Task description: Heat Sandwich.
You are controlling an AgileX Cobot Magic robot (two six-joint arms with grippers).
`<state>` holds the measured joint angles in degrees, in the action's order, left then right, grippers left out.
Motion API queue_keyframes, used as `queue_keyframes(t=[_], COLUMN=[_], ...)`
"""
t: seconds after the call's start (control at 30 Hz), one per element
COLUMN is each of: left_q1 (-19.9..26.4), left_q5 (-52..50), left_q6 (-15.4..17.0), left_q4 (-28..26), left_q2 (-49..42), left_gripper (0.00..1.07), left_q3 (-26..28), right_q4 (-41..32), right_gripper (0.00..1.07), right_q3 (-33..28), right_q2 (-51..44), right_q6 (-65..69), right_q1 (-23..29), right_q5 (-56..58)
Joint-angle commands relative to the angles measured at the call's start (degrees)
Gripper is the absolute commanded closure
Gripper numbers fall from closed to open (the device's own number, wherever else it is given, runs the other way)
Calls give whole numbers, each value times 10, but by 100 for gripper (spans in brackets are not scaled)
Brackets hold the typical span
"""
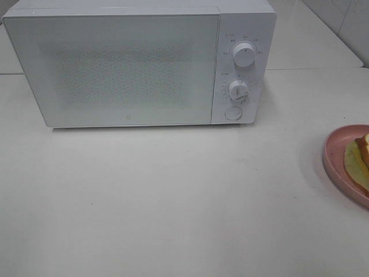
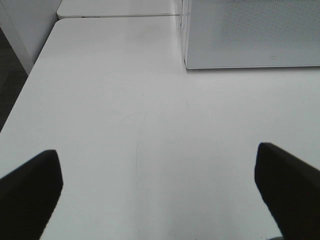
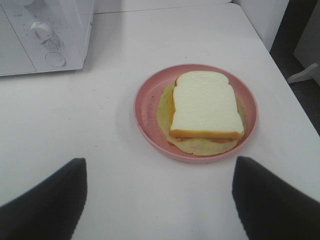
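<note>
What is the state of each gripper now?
Left gripper: open, holding nothing.
Right gripper: open, holding nothing.

Left gripper (image 2: 159,190) and right gripper (image 3: 159,197) (apparently) spread, empty.

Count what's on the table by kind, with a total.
Microwave: 1
Plate: 1
Sandwich: 1
Total: 3
</note>
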<state>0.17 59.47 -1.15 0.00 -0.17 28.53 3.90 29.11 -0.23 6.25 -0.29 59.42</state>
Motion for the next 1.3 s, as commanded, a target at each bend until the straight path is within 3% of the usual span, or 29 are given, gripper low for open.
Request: queue_keyframes(t=[0.03,1.3], left_q1=[-3,-18], left_q5=[-5,-5], left_q6=[6,1], left_q4=[0,-7], left_q2=[-17,-16], left_gripper=[5,5], left_q3=[-2,-2], right_q4=[0,0], right_gripper=[31,31], right_q3=[-1,-1], right_q2=[-15,-15], right_q6=[-5,-5], right_q1=[-5,-5], right_q5=[0,0])
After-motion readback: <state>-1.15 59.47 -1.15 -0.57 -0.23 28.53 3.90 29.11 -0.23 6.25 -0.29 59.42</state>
